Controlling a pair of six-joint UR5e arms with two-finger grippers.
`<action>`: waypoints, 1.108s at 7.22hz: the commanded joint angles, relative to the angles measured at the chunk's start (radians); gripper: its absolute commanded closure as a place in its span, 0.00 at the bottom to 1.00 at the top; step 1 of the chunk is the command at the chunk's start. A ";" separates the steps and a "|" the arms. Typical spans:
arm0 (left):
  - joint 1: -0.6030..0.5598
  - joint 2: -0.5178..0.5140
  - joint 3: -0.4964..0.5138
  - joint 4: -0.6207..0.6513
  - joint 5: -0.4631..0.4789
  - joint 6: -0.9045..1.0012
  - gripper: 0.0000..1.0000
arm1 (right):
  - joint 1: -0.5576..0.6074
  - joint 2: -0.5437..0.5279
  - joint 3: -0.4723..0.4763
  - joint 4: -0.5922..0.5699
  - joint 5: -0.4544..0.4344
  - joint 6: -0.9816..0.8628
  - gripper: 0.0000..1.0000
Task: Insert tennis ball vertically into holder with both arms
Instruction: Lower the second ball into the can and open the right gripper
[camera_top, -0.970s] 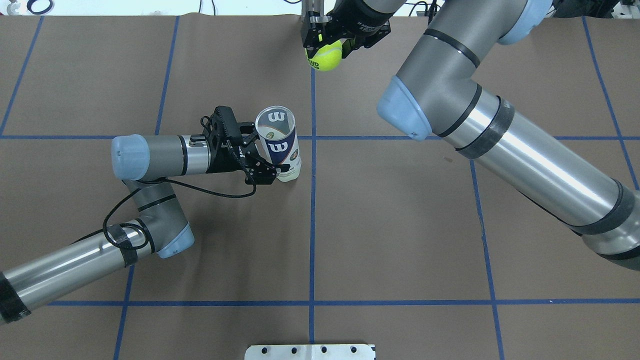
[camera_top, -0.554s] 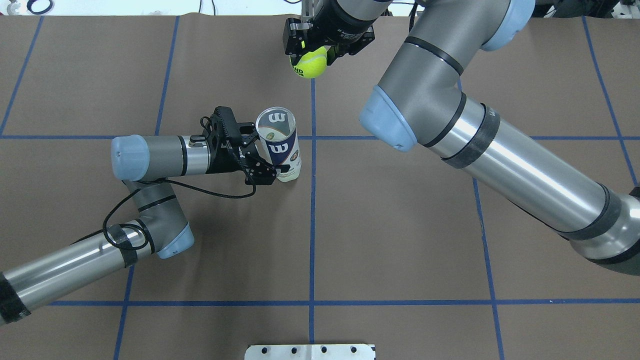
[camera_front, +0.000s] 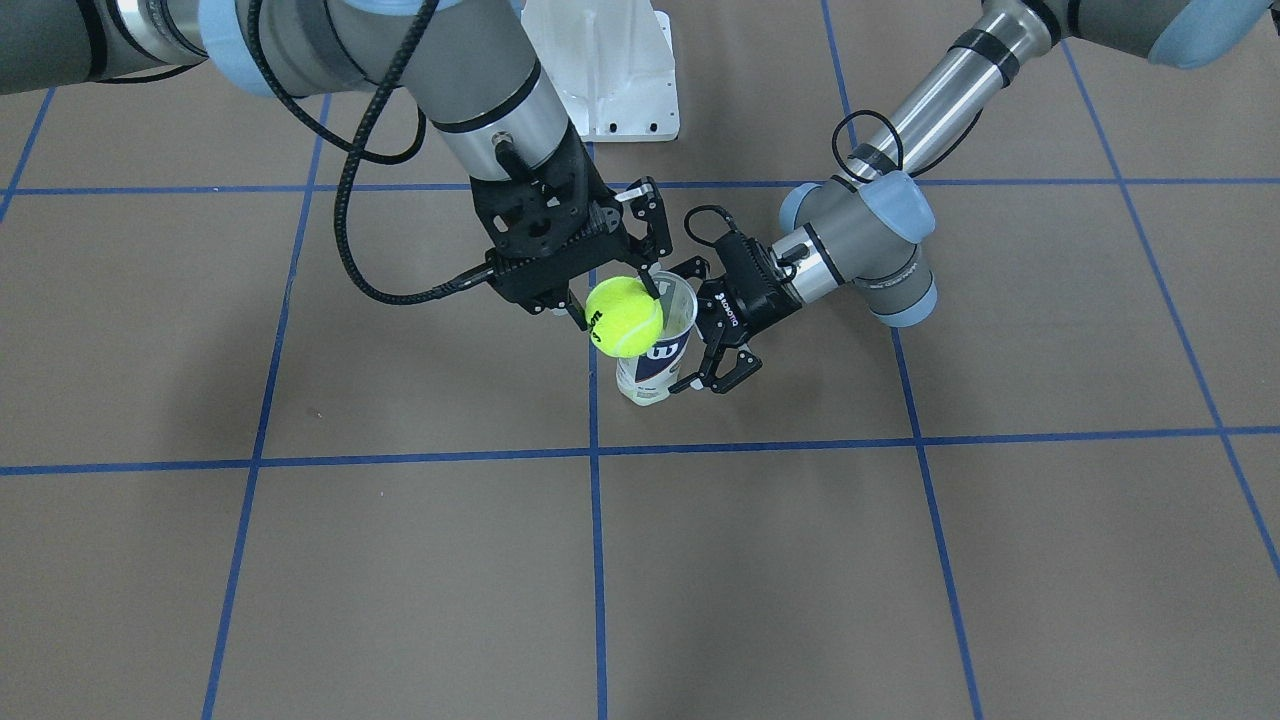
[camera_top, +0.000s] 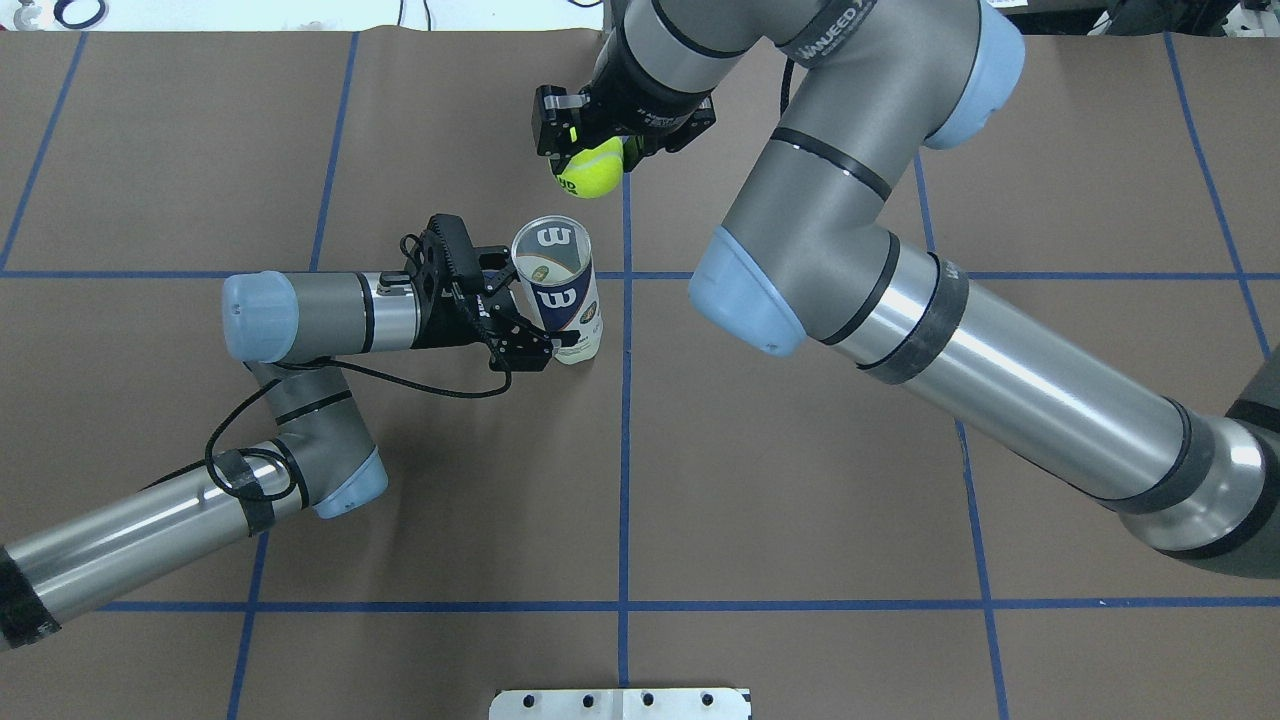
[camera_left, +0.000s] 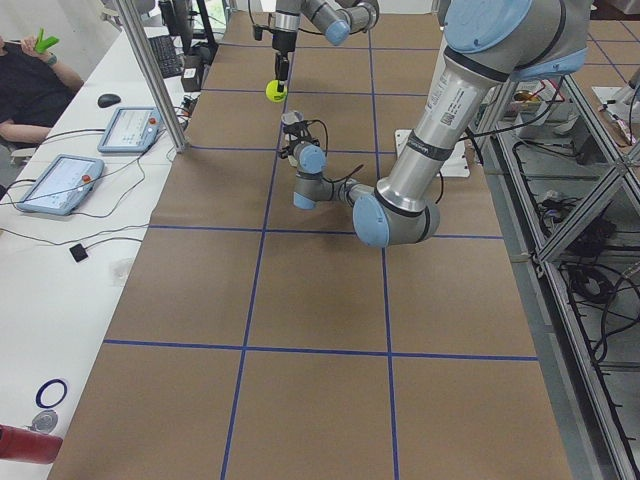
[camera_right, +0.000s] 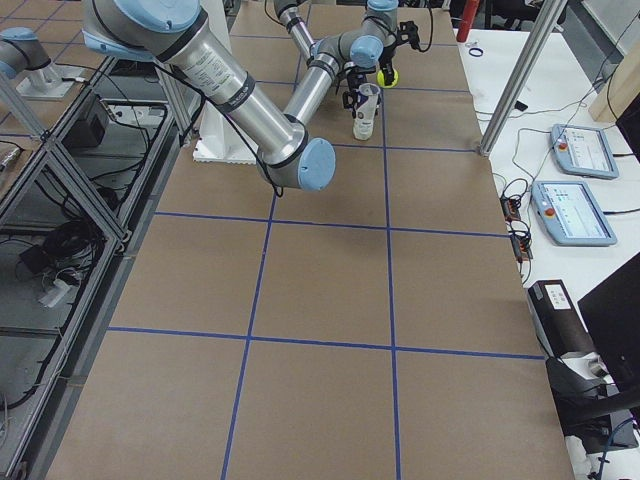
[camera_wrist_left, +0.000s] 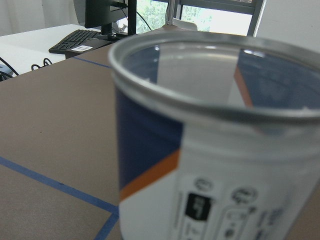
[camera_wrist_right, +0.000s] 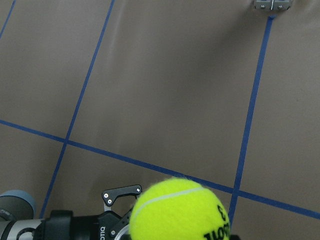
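On the left, the left gripper (camera_top: 530, 300) has its fingers open around the sides of the tube (camera_top: 560, 290), which stands upright on the table (camera_top: 450, 500) with its open mouth up. The tube looks light, thin-walled and slick, so a hard squeeze could dent it; the labelled middle seems the sound place to hold. To the right and farther from the robot, the right gripper (camera_top: 593, 155) pinches the tennis ball (camera_top: 590, 168) across its middle. Fuzzy, springy and light, it should grip well. It hangs above rim height, near the mouth but not over it.
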 joint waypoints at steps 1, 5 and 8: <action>0.000 0.001 0.000 -0.002 0.000 -0.001 0.01 | -0.054 0.001 -0.001 0.000 -0.045 0.001 1.00; 0.000 0.004 0.000 -0.002 0.000 0.001 0.01 | -0.085 0.004 -0.002 0.000 -0.088 0.000 1.00; 0.000 0.006 0.000 -0.003 0.000 0.001 0.01 | -0.085 0.006 -0.001 0.000 -0.092 0.001 0.28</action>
